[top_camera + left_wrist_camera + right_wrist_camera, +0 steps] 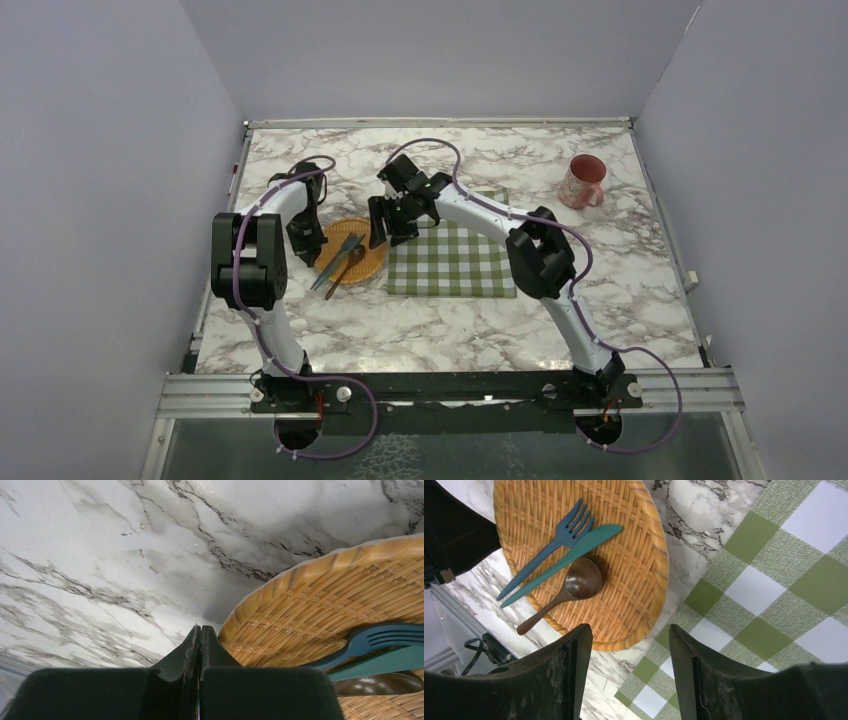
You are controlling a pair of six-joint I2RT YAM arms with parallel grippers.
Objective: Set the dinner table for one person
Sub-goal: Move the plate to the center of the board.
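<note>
Just above the woven plate's (660, 575) edge, right end effector (626, 635) agape

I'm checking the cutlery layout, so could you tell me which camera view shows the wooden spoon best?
The right wrist view: the whole wooden spoon lies in sight on the wicker tray, its handle past the rim. The top external view shows it only small; the left wrist view shows only part of its bowl.

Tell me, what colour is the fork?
The fork is blue, clearest in the right wrist view.
</note>
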